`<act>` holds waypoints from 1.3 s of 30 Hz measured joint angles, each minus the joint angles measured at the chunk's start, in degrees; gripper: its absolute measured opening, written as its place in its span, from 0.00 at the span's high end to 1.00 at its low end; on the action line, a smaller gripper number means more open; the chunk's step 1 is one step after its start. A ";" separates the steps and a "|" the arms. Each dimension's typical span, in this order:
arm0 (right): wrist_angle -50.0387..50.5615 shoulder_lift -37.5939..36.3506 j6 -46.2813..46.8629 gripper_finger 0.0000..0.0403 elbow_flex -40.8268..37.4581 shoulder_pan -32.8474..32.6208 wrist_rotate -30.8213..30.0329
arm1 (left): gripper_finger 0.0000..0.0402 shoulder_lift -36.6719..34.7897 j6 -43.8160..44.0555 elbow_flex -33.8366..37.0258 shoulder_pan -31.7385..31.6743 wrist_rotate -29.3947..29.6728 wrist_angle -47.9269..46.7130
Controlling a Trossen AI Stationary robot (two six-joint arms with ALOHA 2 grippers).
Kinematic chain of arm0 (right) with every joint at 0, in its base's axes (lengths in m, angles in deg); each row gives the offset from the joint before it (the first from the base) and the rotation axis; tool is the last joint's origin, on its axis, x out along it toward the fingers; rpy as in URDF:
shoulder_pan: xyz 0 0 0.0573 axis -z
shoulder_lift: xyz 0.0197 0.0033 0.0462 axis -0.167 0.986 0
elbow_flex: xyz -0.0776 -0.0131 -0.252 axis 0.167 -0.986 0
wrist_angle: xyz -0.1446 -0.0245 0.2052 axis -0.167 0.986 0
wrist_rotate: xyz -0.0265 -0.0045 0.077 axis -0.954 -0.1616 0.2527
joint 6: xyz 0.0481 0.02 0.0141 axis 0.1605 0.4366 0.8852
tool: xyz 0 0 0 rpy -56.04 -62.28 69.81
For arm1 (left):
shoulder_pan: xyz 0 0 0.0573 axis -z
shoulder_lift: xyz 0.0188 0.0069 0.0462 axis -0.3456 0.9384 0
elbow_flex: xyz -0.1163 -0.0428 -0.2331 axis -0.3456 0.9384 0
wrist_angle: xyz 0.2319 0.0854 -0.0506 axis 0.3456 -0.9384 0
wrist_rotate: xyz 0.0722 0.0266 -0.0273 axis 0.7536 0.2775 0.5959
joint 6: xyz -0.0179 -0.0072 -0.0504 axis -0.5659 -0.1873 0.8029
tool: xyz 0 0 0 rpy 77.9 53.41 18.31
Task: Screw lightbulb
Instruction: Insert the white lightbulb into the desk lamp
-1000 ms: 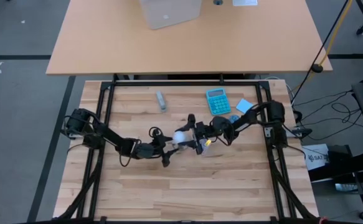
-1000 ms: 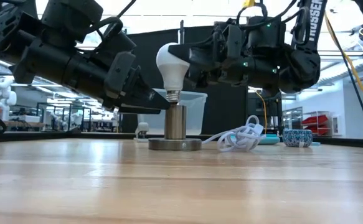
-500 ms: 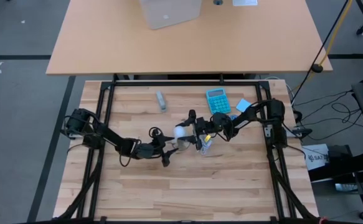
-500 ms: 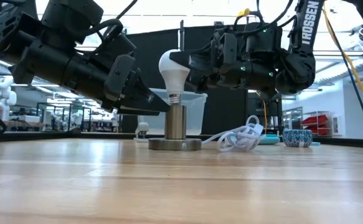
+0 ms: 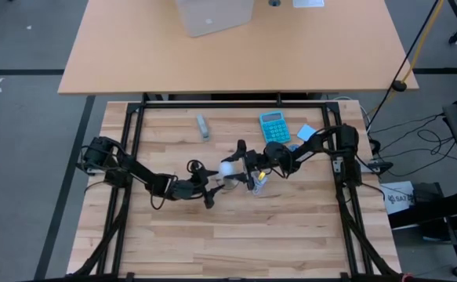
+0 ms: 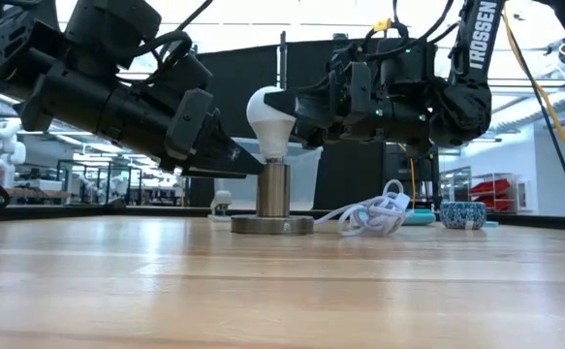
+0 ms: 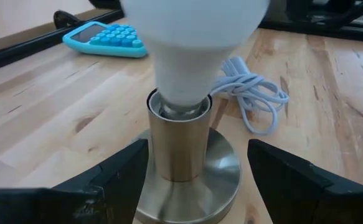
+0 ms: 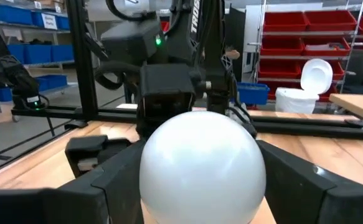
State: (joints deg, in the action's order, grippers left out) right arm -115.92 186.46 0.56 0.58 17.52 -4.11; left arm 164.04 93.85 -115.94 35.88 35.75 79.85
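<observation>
The white lightbulb (image 6: 269,114) stands upright with its screw end in the top of the grey metal socket post (image 6: 273,189), which rises from a round disc base (image 6: 272,225) on the wooden table. My right gripper (image 6: 299,105) reaches in from the table's right and is shut on the bulb's head (image 8: 200,165). My left gripper (image 7: 193,180) reaches in from the left, low over the table. It is open, with one finger on each side of the socket post (image 7: 180,149) and apart from it. In the high view the bulb (image 5: 228,167) sits between both grippers. My right gripper pinches the bulb's rounded head (image 8: 145,163) between its two fingers (image 8: 106,180), one on each side. The fingers come in about level from the table's right. The bulb is upright, its narrow end down in the socket (image 6: 272,160).
A white coiled cable (image 6: 374,213) lies just right of the socket base. A blue calculator (image 5: 273,127), a pale blue card (image 5: 307,132) and a small grey object (image 5: 203,126) lie toward the far edge. A small blue bowl (image 6: 462,214) stands at the right.
My right gripper has gone down a little with the bulb. The silvery screw end, which showed above the socket a second ago, has sunk into the socket. The bulb tilted briefly and now stands upright.
</observation>
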 joint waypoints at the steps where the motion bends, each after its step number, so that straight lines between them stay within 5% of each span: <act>1: 0.19 0.00 -0.14 0.34 0.00 0.03 -0.02 | 0.30 0.00 -0.06 0.00 0.00 0.02 0.45; 21: -0.05 0.00 -2.36 0.34 -0.02 -0.03 -1.72 | 0.30 -8.29 -10.49 0.02 1.75 4.79 2.38; 28: -9.33 5.72 0.46 0.34 0.02 -0.05 -3.61 | 0.30 -14.38 -15.27 0.00 4.56 11.13 0.50; 39: -10.65 8.90 3.16 0.34 1.76 0.02 -4.56 | 0.30 -18.53 -16.68 0.00 4.47 11.47 0.13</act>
State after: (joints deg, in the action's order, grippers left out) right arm -126.56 195.35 3.73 2.34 17.53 -8.67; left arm 145.51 77.17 -115.94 40.35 47.22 79.99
